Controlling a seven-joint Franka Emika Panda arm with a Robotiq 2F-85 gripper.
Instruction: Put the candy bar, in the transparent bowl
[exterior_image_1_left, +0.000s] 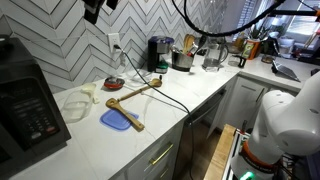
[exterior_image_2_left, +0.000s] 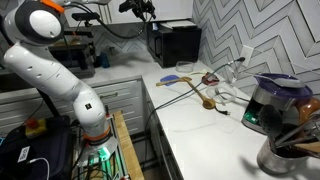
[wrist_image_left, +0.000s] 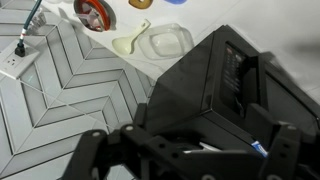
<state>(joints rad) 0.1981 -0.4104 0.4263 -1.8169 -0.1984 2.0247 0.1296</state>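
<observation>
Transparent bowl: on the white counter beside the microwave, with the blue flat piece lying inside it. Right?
Not quite. The transparent bowl does sit on the white counter beside the microwave, but the blue flat piece is not inside it. It lies flat on the counter next to the bowl, apart from it, as an exterior view shows.

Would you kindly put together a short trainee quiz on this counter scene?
1. True or false: the tool hangs high above the counter, touching nothing.
2. What lies nearest the blue flat piece? A) coffee maker B) wooden utensil C) wall outlet
3. Fill in: the transparent bowl sits beside the black ____.
Key: 1 true; 2 B; 3 microwave.
</observation>
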